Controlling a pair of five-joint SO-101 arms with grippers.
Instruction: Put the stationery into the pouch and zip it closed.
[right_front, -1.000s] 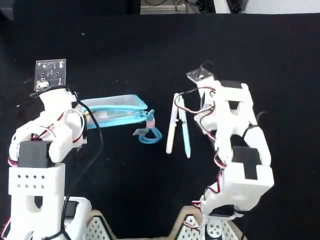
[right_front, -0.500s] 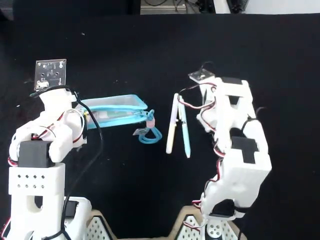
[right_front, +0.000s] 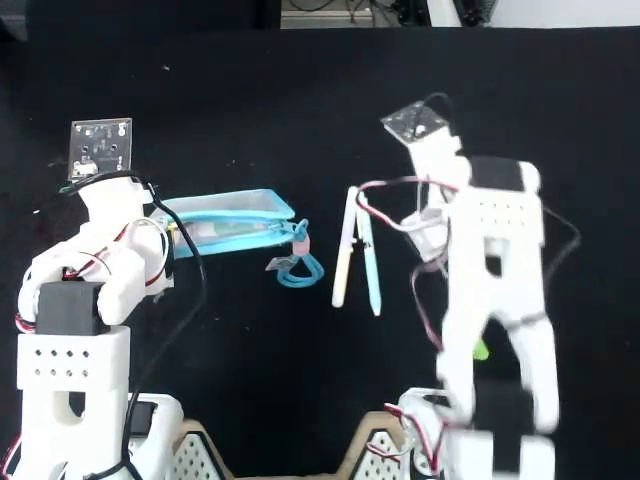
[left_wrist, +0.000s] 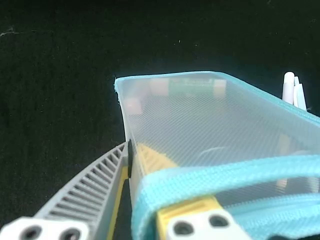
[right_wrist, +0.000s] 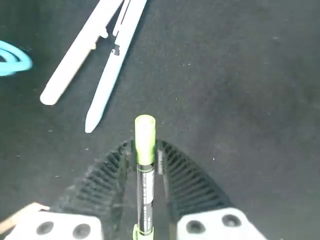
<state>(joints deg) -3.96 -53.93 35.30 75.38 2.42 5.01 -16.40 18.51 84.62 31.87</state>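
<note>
Over the black table — left gripper pinches the pouch, right gripper clamps a green marker.

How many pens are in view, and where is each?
3. A cream pen and a light blue pen lie side by side on the table, beside the pouch. A green pen is held in the right gripper. The pouch may hide more.

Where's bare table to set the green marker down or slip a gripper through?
The widest bare table is the far side, beyond the pouch and the two pens. The near side, on the robot's side of the pouch's strap, is also bare. It is bare in the slim gap between the strap and the pens.
</note>
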